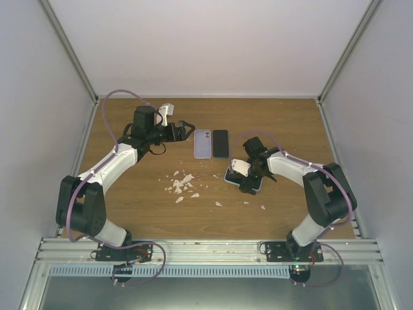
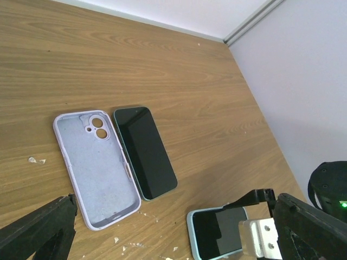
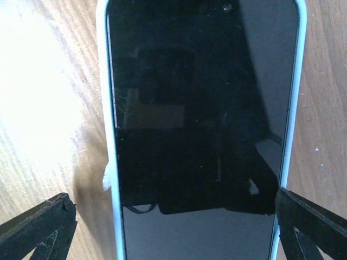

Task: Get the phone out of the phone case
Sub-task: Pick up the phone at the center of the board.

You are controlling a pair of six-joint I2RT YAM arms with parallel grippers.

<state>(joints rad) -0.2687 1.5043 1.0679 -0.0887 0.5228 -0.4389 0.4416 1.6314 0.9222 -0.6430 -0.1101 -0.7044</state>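
Observation:
A phone in a light blue case [image 1: 244, 178] lies flat on the wooden table, screen up. My right gripper [image 1: 248, 181] hovers low over it, open, with a finger on each side of the case [image 3: 111, 135]; the dark screen [image 3: 200, 108] fills the right wrist view. The cased phone also shows in the left wrist view [image 2: 209, 233]. An empty lilac case [image 1: 202, 143] and a bare black phone [image 1: 221, 143] lie side by side further back, also seen in the left wrist view as case [image 2: 100, 173] and phone [image 2: 146, 151]. My left gripper [image 1: 187, 131] is open and empty, just left of the lilac case.
White crumbs [image 1: 182, 185] are scattered on the table in front of the lilac case, some also near the cased phone [image 1: 262, 208]. Grey walls enclose the table on the left, back and right.

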